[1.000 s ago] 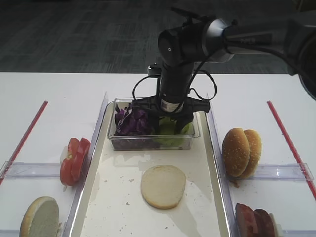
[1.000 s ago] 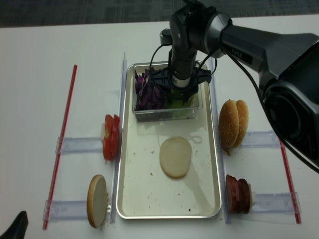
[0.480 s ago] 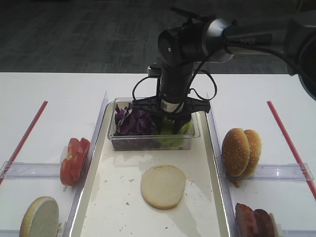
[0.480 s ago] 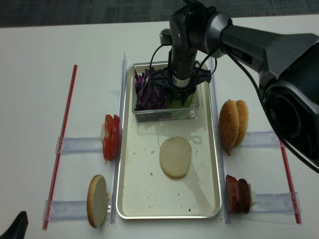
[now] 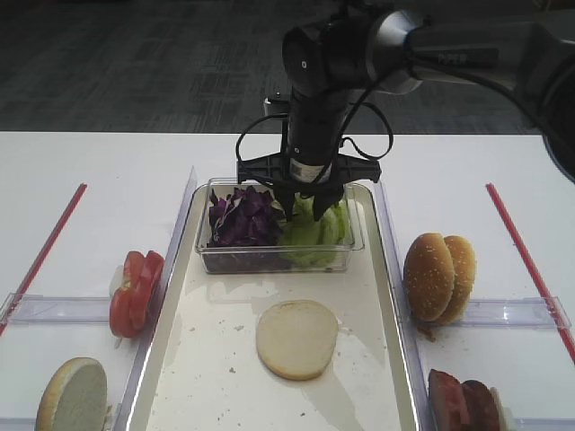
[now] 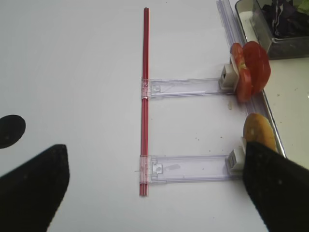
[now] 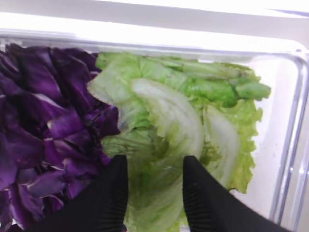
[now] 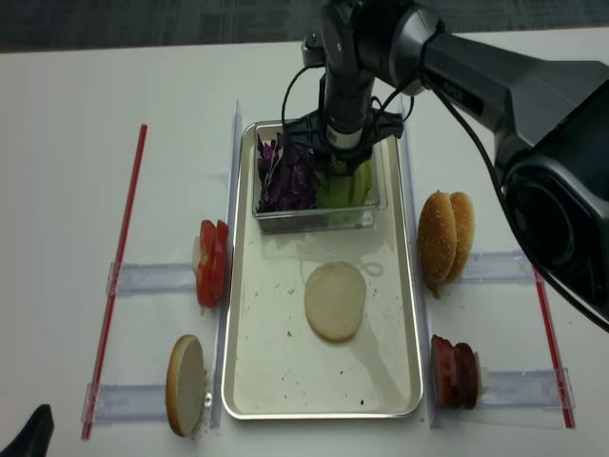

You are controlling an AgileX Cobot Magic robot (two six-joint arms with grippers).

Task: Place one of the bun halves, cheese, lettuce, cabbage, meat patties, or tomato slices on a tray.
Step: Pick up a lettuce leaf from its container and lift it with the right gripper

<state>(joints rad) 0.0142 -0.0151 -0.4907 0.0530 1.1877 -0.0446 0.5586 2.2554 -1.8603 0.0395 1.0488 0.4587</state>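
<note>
In the clear plastic box [image 5: 278,235] at the far end of the tray [image 5: 370,341] lies the lettuce [image 7: 178,130], right beside the purple cabbage [image 7: 46,130]. The right gripper [image 7: 154,195] points down into the box, and its two black fingers [image 7: 111,198] are open above the lettuce. A bun half [image 5: 296,338] lies flat in the middle of the tray. The tomato slices [image 5: 135,292] stand on the tabletop [image 5: 99,171] to the left. The left gripper [image 6: 145,193] stands open.

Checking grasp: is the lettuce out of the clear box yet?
No. The lettuce lies under the open right tool, still inside the clear box.
</note>
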